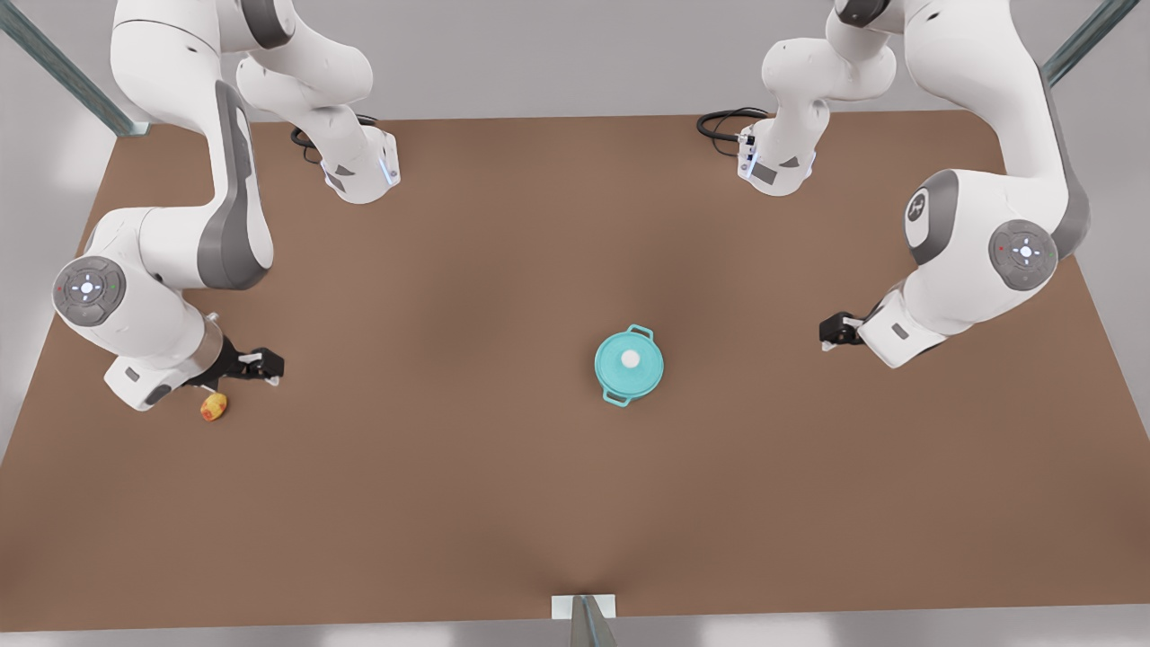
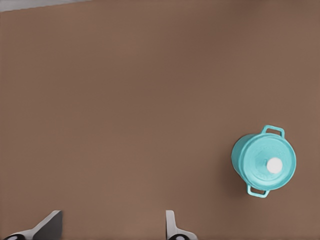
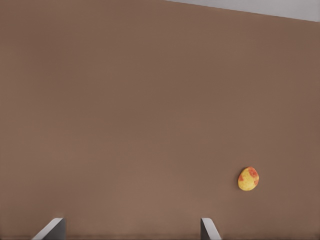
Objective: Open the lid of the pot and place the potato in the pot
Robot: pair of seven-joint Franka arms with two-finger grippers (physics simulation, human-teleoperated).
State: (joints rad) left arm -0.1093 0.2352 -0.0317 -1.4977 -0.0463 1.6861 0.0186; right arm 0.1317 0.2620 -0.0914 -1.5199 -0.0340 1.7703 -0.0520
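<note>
pot lid (image 1: 629, 358) is sitting closed on the pot (image 1: 617, 395) mid-table (image 1: 467, 503). Right gripper (image 1: 268, 368) is hanging spread and empty just beside the potato (image 1: 214, 407); left gripper (image 1: 828, 336), fingers (image 2: 172, 226) parted, is waiting off the pot's other side.

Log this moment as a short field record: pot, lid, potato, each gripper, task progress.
pot: teal pot on the brown table, right of centre in the front view
pot lid: pot lid closed on the pot
potato: potato on the table at the front view's left
right gripper: right gripper open, beside the potato, not touching
left gripper: left gripper open, apart from the pot
progress: nothing grasped
</note>
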